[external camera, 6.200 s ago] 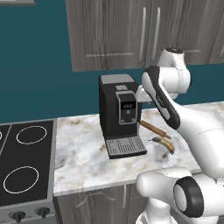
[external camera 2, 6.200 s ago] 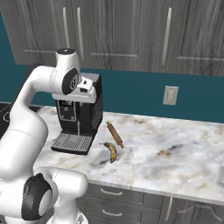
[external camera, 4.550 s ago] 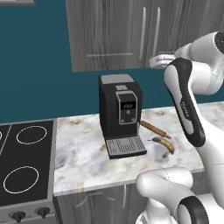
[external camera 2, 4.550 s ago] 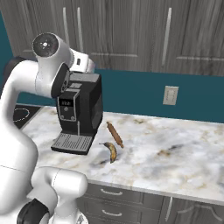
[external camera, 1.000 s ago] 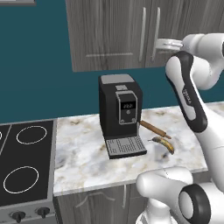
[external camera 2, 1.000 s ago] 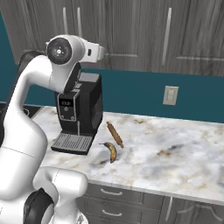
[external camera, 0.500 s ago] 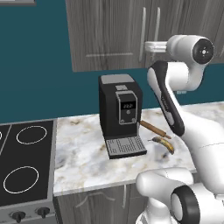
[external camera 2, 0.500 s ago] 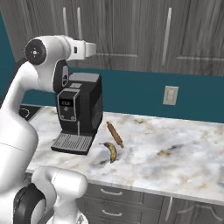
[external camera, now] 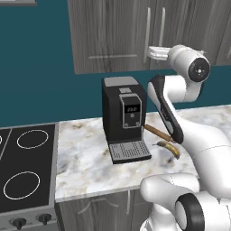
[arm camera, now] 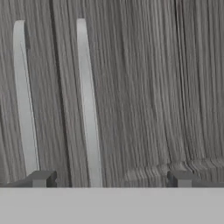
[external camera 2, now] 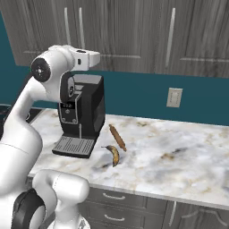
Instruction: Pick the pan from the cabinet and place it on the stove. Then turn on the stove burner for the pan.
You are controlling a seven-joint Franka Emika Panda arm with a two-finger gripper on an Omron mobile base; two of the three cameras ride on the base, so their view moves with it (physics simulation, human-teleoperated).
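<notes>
The white arm rises from the base, bends at a dark elbow beside the coffee machine (external camera: 125, 117) and reaches upward, its wrist turned level so the hand points straight at the cabinet (external camera: 117, 31). The gripper (arm camera: 111, 178) is held at the foot of the cabinet doors, above and just to the right of the coffee machine in the left base view. In the hand view its two fingertips (arm camera: 41, 178) stand wide apart, released and holding nothing, with one silver bar handle (arm camera: 89, 105) between them and a second bar handle (arm camera: 24, 96) near the left tip; whether either tip touches the door cannot be told.

The cabinet doors are closed, their wood grain and the seam between them facing the hand. The pan cannot be seen behind them.

The coffee machine stands on the marble counter (external camera 2: 179, 152) directly below the cabinet. A banana (external camera 2: 114, 154) and a wooden rolling pin (external camera 2: 117, 137) lie on the counter just to the right of the coffee machine, close together. A wall outlet (external camera 2: 174, 97) sits on the teal wall farther right of it. The stove (external camera: 25, 180) lies to the left of the coffee machine, its white burner rings bare, with small black knobs (external camera: 18, 222) on its front strip.
</notes>
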